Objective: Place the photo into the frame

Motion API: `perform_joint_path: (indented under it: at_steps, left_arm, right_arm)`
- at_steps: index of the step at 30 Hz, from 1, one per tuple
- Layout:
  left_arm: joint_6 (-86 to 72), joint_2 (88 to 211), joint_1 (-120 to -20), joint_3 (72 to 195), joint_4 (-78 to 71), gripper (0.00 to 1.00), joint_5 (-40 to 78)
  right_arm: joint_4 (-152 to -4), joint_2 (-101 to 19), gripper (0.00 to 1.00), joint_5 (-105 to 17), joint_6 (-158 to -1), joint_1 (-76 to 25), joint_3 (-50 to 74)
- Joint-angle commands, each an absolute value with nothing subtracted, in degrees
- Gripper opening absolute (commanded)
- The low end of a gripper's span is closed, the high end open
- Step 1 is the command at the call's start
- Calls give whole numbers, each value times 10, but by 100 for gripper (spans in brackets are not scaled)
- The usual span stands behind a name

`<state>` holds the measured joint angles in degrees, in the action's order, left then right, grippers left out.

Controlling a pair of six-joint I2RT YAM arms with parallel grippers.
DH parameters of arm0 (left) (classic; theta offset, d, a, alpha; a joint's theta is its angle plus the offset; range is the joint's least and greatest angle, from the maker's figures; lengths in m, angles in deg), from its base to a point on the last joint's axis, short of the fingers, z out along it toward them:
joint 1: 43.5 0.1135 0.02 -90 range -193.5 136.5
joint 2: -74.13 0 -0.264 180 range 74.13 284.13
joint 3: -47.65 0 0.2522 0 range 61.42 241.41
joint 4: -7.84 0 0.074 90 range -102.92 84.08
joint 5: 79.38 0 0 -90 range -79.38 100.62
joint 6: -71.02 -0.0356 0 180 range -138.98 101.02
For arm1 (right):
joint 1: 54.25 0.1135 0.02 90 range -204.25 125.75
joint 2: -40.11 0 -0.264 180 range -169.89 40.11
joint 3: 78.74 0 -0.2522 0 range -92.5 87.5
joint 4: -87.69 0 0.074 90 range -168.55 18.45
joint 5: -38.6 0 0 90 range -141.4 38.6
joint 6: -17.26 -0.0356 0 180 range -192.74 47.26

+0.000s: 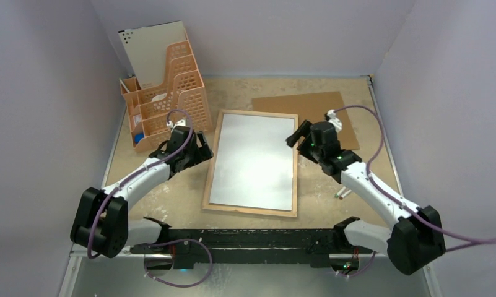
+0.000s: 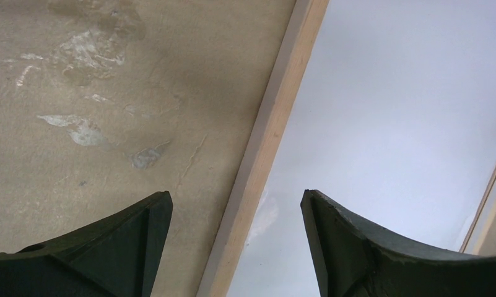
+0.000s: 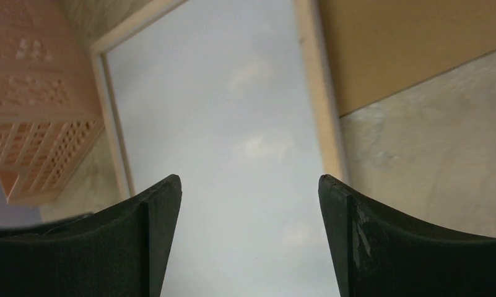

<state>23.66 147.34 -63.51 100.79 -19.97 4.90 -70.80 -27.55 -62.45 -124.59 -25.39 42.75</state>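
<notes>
Photo print, large and rectangular with its plain white reverse up (image 1: 252, 162), looks seated inside the thin rectangular picture frame with the light wood back rim (image 1: 257, 113), at table centre.

White sheet fills the rim edge to edge, so insertion seems done; whether it lies fully flat I cannot tell. The brown hardboard backing sheet (image 1: 304, 108) lies against the frame's 1 o'clock corner, so closing the back appears left. The left gripper (image 1: 200, 148) hangs over the rim at 10 o'clock, fingers spread wide astride the wood strip, holding nothing. The right gripper (image 1: 296, 135) hangs at 2 o'clock, equally wide and empty.
</notes>
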Motion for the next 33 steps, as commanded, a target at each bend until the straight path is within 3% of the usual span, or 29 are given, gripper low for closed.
perform_joint_path:
  at_steps: [1, 4, 15, 18, 30, 33]
  left_arm:
    - [238, 1468, -633, 1039, -175, 80, 97]
    - [244, 1470, -642, 1090, -152, 80, 149]
    - [161, 1603, -739, 1252, -123, 79, 108]
    - [138, 1654, -739, 1293, -190, 79, 26]
    - [129, 1681, -721, 1257, -195, 80, -107]
    - [114, 1682, -695, 1239, -80, 78, -10]
  right_arm:
    - [-668, -225, 84, -672, -1207, -332, 447]
    - [-656, -223, 84, -675, -1197, -381, 442]
    - [-707, -298, 85, -593, -1162, -512, 452]
    - [-737, -328, 84, -523, -1130, -513, 471]
    - [-809, -378, 79, -400, -1073, -512, 518]
    - [-818, -389, 78, -391, -1071, -512, 522]
